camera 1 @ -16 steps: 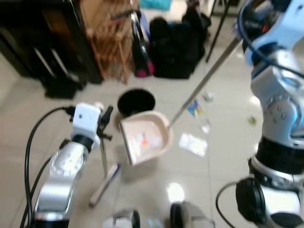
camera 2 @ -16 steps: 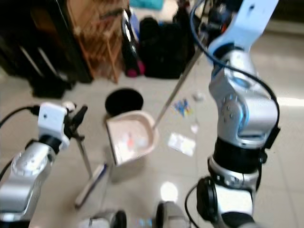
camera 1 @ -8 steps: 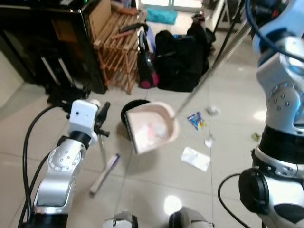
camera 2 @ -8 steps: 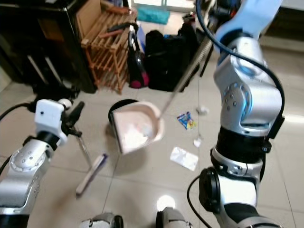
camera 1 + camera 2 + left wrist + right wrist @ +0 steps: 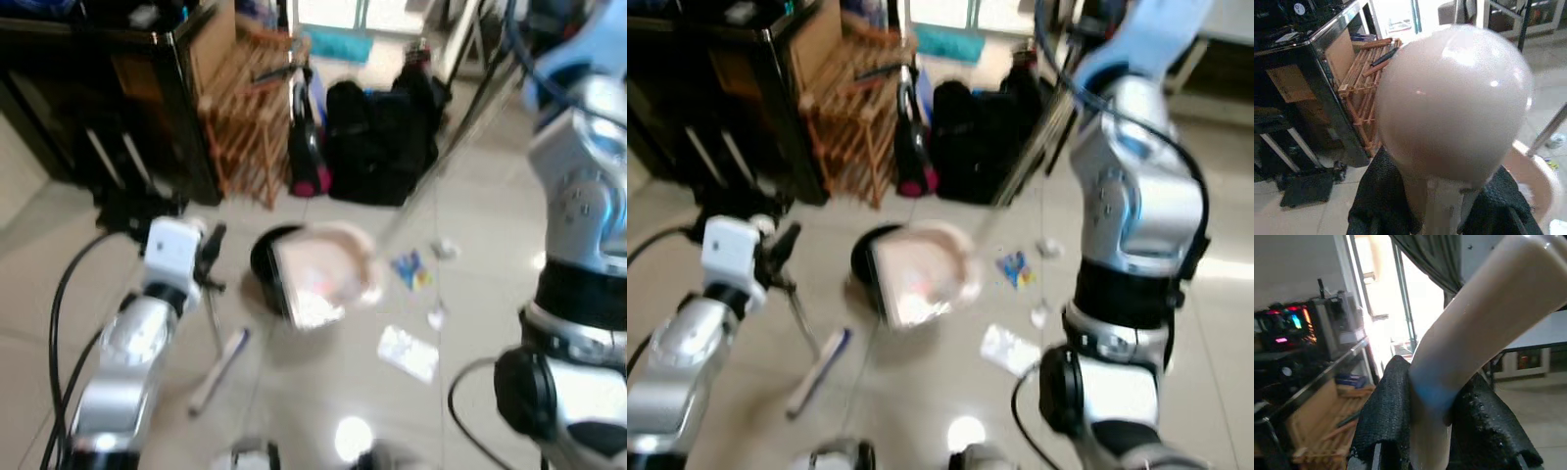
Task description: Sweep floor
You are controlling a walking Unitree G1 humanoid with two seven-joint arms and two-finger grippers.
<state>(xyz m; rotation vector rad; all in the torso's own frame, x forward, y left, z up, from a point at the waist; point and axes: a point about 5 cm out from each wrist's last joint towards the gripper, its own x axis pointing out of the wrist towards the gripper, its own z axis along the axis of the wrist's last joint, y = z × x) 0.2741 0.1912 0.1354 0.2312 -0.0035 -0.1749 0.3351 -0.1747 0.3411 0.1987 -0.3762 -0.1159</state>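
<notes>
The pale tiled floor [image 5: 323,392] carries a black bin [image 5: 266,266] near centre. At its 4 o'clock lies a white wrapper [image 5: 409,351]; at 3 o'clock, a blue wrapper [image 5: 409,268]. A black bag [image 5: 377,145] and wooden rack [image 5: 252,119] stand at 12 o'clock.
</notes>
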